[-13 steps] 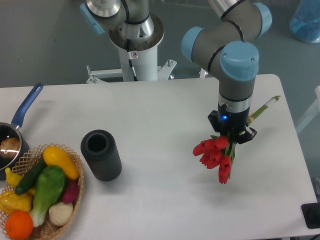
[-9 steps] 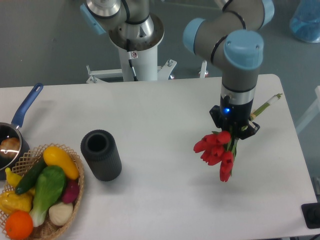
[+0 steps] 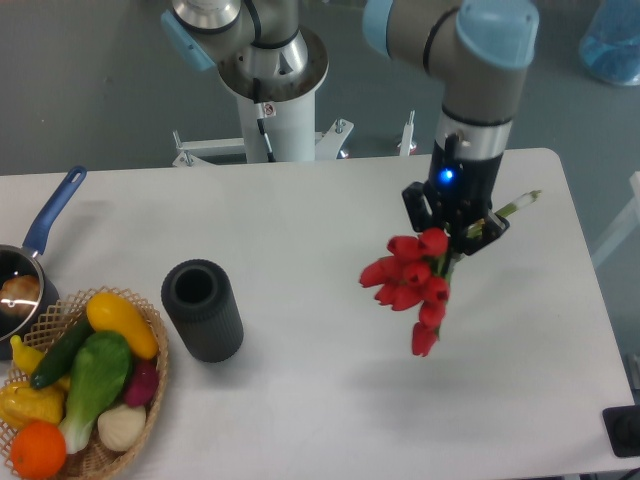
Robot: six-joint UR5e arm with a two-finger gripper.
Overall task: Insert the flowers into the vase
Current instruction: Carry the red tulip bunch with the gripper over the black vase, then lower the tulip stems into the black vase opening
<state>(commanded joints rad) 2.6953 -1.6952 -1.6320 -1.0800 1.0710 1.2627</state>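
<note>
Nearest the camera, in the lower left of the frame, a wicker basket (image 3: 150,330) held toy produce: an orange (image 3: 38,448), a yellow squash (image 3: 120,323), a green leafy vegetable (image 3: 95,378), a dark cucumber (image 3: 62,352) and a pale garlic-like bulb (image 3: 120,427). Just right of the basket the vase (image 3: 203,310) stood upright on the white worktop (image 3: 300,230), its round mouth open and nothing in it. At the left edge, beyond the basket, sat a saucepan (image 3: 22,285) with a blue handle pointing up and to the right.

In the right half of the frame the flowers (image 3: 408,285) hung above the worktop, red buds pointing down and left, the pale stem end sticking out up and to the right past the tool. The tool (image 3: 452,228) was clamped on the green stems just above the buds, its fingers closed around them. The bunch was well apart from the vase, with bare worktop between them and nothing in the way.

Farthest back, at the top centre, the white robot base column (image 3: 272,100) stood behind the worktop edge.
</note>
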